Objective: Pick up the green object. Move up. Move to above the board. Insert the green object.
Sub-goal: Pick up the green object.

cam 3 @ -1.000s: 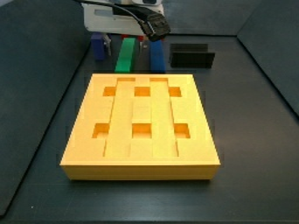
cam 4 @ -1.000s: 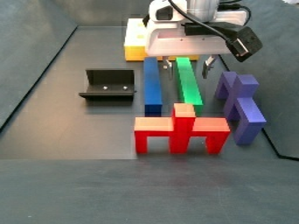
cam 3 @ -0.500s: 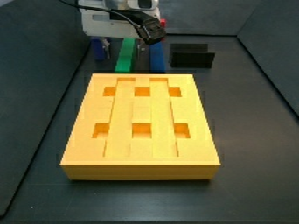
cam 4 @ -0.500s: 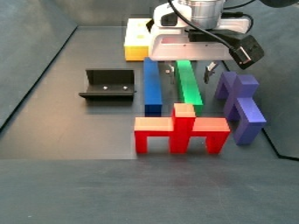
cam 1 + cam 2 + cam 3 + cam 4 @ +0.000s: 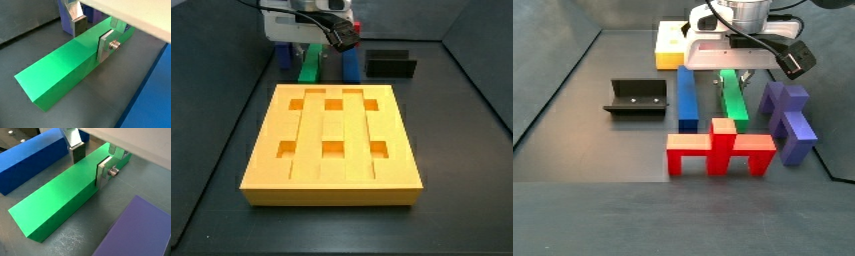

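Observation:
The green object is a long bright green bar lying flat on the dark floor between a blue bar and purple pieces. It also shows in a side view. My gripper is low over its far half, jaws closing on it. In both wrist views one finger lies against the bar's side and the other finger lies against the opposite side. The board, a yellow-orange slab with six square holes, lies apart from the gripper.
A red forked piece stands at the green bar's near end. The black fixture sits beside the blue bar, and shows behind the board in a side view. Dark walls ring the floor.
My gripper has come down over the green bar, so its fingers now reach beside it. The bar looks barely shifted. The board and other pieces have not moved.

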Available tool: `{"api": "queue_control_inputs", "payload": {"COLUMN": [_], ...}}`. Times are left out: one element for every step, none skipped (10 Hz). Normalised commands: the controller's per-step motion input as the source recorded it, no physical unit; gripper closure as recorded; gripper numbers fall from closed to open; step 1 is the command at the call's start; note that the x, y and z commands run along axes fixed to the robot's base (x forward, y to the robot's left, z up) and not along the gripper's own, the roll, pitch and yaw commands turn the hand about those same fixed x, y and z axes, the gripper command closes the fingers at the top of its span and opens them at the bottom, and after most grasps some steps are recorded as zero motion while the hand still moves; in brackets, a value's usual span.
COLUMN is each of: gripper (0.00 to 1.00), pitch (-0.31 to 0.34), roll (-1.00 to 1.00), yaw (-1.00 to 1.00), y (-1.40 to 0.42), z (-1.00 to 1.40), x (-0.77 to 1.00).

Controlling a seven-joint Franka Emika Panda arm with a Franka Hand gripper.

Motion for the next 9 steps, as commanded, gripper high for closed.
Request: {"api": "queue_control_inputs", "payload": {"gripper": [1.0,1.0,1.0,1.0,1.0,1.0,1.0,1.0,1.0], "pitch": [0.0,0.0,0.0,0.0,0.0,0.0,0.0,0.0,0.0], "roll": [0.0,0.0,0.0,0.0,0.0,0.0,0.0,0.0,0.0], "yaw": [0.0,0.0,0.0,0.0,0.0,0.0,0.0,0.0,0.0], "y": [0.0,0.0,0.0,0.0,0.0,0.0,0.0,0.0,0.0], "z": [0.0,0.0,0.0,0.0,0.0,0.0,0.0,0.0,0.0], "x": [0.0,0.0,0.0,0.0,0.0,0.0,0.0,0.0,0.0]}}
